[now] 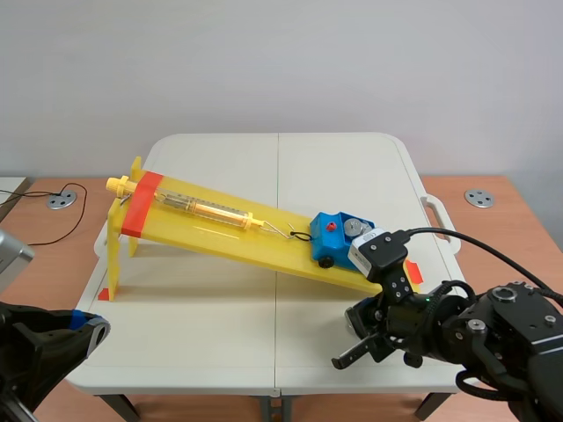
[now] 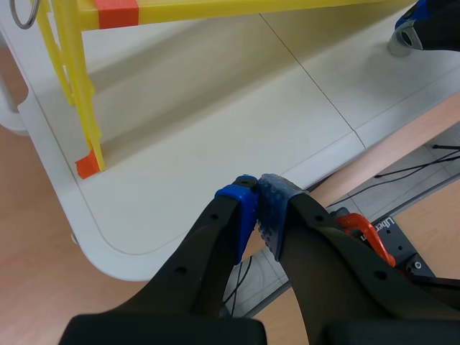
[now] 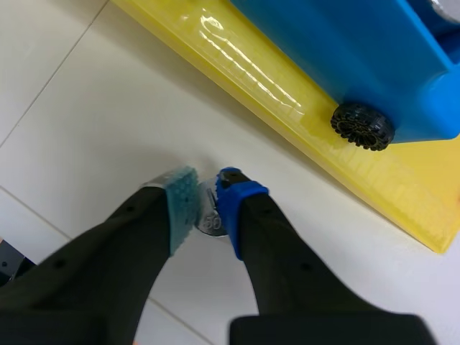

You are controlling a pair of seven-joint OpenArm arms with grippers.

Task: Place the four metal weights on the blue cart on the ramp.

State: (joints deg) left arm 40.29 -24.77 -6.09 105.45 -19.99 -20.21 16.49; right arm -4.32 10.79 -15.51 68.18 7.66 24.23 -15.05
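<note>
A blue cart (image 1: 332, 236) rests at the low end of the yellow ramp (image 1: 220, 230), with one round metal weight (image 1: 355, 229) in view on its top. My right gripper (image 1: 359, 334) is down on the white table just in front of the ramp's low end. In the right wrist view this gripper (image 3: 208, 195) is shut on a small metal weight (image 3: 210, 218) stamped 50, which stands on the table beside the cart's black wheel (image 3: 363, 126). My left gripper (image 2: 257, 192) is shut on nothing and hangs past the table's near left corner.
A clear tube with a spring (image 1: 207, 208) lies along the ramp, hooked to the cart by a wire. The ramp's high end stands on yellow legs (image 2: 80, 100) at the left. The table's front edge (image 1: 220, 385) runs close below both arms.
</note>
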